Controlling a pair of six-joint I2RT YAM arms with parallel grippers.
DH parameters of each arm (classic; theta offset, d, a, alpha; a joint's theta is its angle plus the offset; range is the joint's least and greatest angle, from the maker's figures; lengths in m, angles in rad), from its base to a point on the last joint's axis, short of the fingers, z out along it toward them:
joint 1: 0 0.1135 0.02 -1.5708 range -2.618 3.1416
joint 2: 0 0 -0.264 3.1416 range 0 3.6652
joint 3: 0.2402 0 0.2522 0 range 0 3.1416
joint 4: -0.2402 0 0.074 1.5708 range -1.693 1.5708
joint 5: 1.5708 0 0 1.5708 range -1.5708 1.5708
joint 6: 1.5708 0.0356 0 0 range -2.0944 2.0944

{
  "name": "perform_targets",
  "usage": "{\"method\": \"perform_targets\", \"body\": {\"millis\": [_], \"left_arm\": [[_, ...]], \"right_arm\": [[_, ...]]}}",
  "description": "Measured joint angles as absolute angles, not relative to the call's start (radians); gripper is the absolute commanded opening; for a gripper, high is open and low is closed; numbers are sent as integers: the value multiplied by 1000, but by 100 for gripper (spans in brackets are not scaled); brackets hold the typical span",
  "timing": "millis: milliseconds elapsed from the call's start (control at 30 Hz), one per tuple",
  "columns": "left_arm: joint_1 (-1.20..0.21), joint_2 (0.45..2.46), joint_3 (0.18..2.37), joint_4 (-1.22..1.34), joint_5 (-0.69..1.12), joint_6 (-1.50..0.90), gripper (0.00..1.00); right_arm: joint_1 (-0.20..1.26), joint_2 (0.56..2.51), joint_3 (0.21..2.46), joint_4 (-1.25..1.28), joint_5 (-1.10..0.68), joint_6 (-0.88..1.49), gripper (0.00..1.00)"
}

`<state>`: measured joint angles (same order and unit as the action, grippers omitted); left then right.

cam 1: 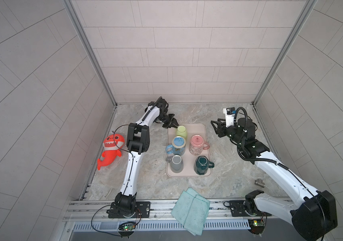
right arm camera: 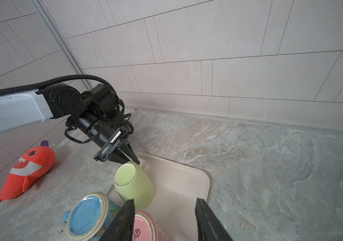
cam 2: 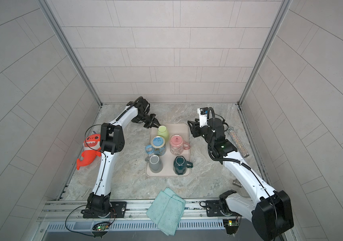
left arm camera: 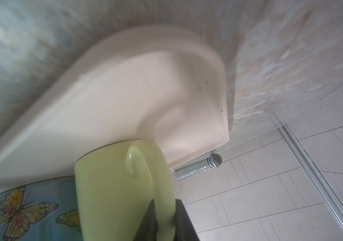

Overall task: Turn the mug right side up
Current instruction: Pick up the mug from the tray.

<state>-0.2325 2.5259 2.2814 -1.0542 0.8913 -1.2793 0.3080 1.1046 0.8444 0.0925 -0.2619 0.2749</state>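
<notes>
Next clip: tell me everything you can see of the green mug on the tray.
The green mug is pale lime, glossy, plain and ceramic-looking, with a loop handle of the same colour. It stands mouth down, base up, in the far left corner of the beige tray, just behind the blue mug; whether those two touch is unclear. The left gripper is closed on its handle, one finger on each side.

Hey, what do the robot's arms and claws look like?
The left arm and right arm have white shells, black joints. The left claw and right claw are black, with tapered fingers. A ribbed black hose runs along the right arm.
</notes>
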Motion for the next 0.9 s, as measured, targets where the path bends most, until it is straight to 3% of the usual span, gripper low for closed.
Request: {"method": "perform_targets", "body": {"millis": [167, 900], "left_arm": [[-234, 2526, 2271, -1013, 902, -1292, 0], [-266, 2502, 2191, -689, 922, -1424, 0]], "right_arm": [[308, 1104, 842, 93, -256, 279, 48], [307, 1103, 826, 93, -254, 298, 48]]}}
